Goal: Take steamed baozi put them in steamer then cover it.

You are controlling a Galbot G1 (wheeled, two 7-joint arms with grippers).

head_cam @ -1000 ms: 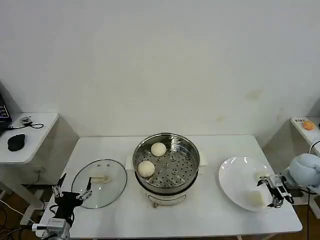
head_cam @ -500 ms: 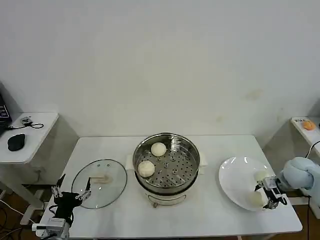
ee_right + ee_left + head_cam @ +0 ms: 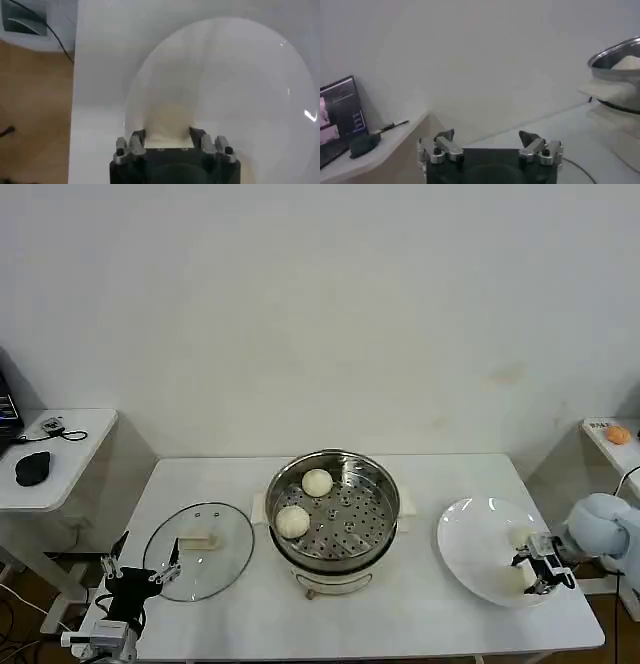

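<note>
The right claw sits low at the right of the frame, its fingers clamped around a bun on the white plate. Two buns lie in the steamer at centre. The left claw waits open by the lid on the bench.

The right gripper is lowered at the table's right side, its fingers closed around a baozi; the left gripper hangs at the table's left edge, fingers spread.
</note>
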